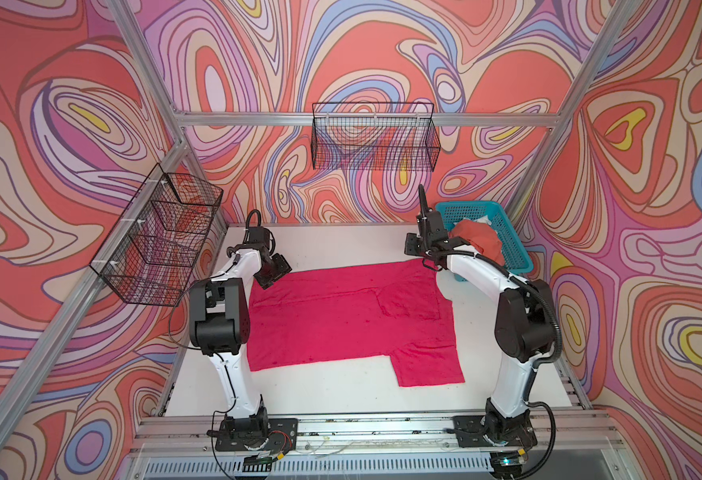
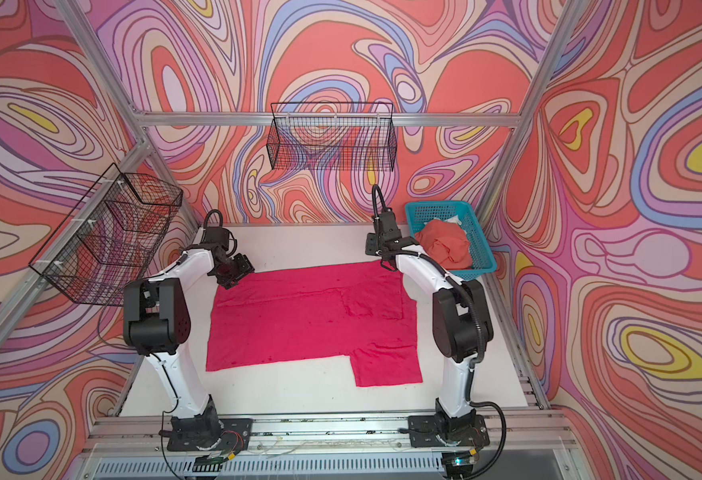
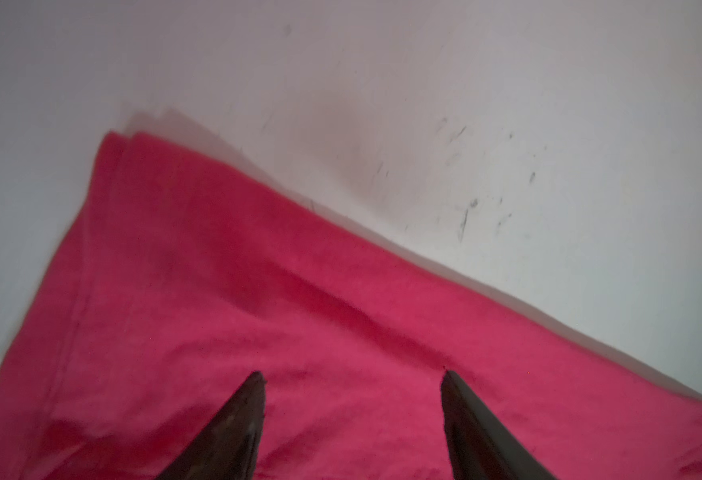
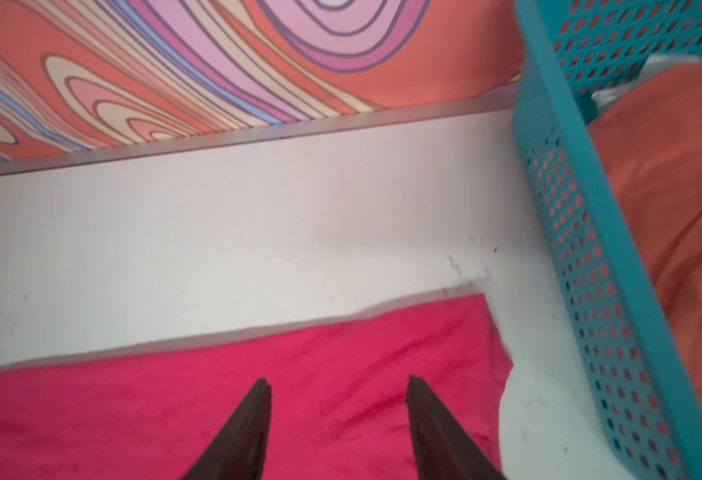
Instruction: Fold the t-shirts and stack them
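Observation:
The magenta-pink t-shirt (image 1: 341, 316) (image 2: 299, 320) lies flat on the white table (image 1: 320, 245), partly folded, with one sleeve sticking out at the near right. My left gripper (image 1: 270, 278) (image 2: 232, 276) hangs over its far left corner. In the left wrist view the gripper (image 3: 351, 374) is open, with only pink cloth (image 3: 257, 332) beneath. My right gripper (image 1: 428, 264) (image 2: 382, 259) is over the far right corner; it (image 4: 338, 380) is open above the cloth (image 4: 216, 395). The coral-orange t-shirt (image 1: 480, 241) (image 2: 444, 245) (image 4: 673, 187) sits crumpled in the basket.
The teal mesh basket (image 1: 515, 257) (image 2: 482, 257) (image 4: 569, 208) stands at the far right corner, close beside the right gripper. A bit of white cloth (image 1: 484, 219) lies behind the coral shirt. Black wire baskets hang on the back wall (image 1: 376, 137) and left wall (image 1: 158, 237).

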`<state>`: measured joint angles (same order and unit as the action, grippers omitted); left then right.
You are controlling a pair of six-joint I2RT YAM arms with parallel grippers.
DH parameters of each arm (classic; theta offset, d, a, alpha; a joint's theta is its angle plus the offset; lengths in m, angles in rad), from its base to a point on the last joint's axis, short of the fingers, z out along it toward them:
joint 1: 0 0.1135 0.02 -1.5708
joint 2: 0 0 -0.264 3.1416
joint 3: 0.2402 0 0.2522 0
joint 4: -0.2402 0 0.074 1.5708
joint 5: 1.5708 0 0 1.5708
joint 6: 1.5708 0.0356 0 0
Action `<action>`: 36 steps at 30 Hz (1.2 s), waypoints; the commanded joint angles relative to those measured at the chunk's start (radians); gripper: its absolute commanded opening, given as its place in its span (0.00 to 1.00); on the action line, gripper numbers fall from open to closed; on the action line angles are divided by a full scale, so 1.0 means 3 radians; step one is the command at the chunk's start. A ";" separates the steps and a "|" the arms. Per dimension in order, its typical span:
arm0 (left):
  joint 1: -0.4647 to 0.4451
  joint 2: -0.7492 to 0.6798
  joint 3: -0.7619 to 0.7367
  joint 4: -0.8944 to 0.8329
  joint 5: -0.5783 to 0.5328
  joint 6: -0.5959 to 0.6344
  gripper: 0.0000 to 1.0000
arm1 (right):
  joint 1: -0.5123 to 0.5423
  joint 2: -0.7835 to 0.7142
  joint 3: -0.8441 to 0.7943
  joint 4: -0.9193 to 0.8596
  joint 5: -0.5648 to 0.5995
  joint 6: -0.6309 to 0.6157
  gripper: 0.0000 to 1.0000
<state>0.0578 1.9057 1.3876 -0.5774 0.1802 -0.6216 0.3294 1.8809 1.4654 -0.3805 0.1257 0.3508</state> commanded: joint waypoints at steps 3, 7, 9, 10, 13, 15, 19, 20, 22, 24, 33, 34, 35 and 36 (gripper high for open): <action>0.0007 -0.0145 -0.0505 -0.0122 0.0039 -0.0146 0.67 | 0.0027 -0.0036 -0.0759 0.0044 -0.0262 0.0334 0.55; 0.0007 0.0019 -0.0525 -0.0005 0.0081 -0.0180 0.67 | 0.0026 0.0069 -0.0974 0.0176 -0.0297 0.0375 0.55; 0.0009 0.0198 -0.0390 0.0004 0.0084 -0.0167 0.67 | 0.0027 0.0188 -0.0962 0.0190 -0.0277 0.0355 0.55; 0.0012 0.0310 -0.0284 0.0003 0.0083 -0.0151 0.66 | 0.0027 0.0261 -0.0941 0.0198 -0.0259 0.0344 0.55; 0.0012 0.0616 0.0047 -0.0024 0.0092 -0.0140 0.66 | -0.0010 0.0491 -0.0815 0.0219 -0.0172 0.0292 0.55; 0.0012 0.0783 0.0262 -0.0045 0.0090 -0.0139 0.66 | -0.0074 0.0638 -0.0693 0.0241 -0.0127 0.0254 0.55; 0.0012 0.1124 0.0774 -0.0184 0.0105 -0.0091 0.62 | -0.0220 0.0924 -0.0335 0.0253 -0.0111 0.0174 0.55; 0.0012 0.1174 0.0884 -0.0221 0.0092 -0.0086 0.63 | -0.0254 0.0995 -0.0226 0.0239 -0.0131 0.0137 0.55; 0.0012 0.1232 0.1039 -0.0250 0.0089 -0.0060 0.64 | -0.0283 0.1123 -0.0005 0.0198 -0.0158 0.0067 0.56; 0.0011 0.1278 0.1174 -0.0295 0.0115 -0.0028 0.65 | -0.0295 0.1233 0.0195 0.0160 -0.0192 -0.0010 0.56; 0.0008 0.0288 0.0459 -0.0148 0.0265 0.0106 0.76 | -0.0278 0.0432 0.0205 -0.0150 -0.0391 -0.0174 0.58; 0.0007 0.0106 0.0291 -0.0140 0.0265 0.0101 0.77 | -0.0258 0.0262 0.0099 -0.0229 -0.0396 -0.0155 0.58; 0.0007 -0.0034 0.0123 -0.0140 0.0257 0.0085 0.77 | -0.0242 0.0134 -0.0020 -0.0300 -0.0400 -0.0122 0.58; 0.0007 -0.0190 -0.0068 -0.0145 0.0247 0.0052 0.77 | -0.0217 -0.0048 -0.0170 -0.0384 -0.0417 -0.0082 0.58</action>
<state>0.0586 1.9724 1.4452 -0.5949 0.2615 -0.6121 0.2501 2.0190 1.4731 -0.4004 0.0238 0.3199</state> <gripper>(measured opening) 0.768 0.578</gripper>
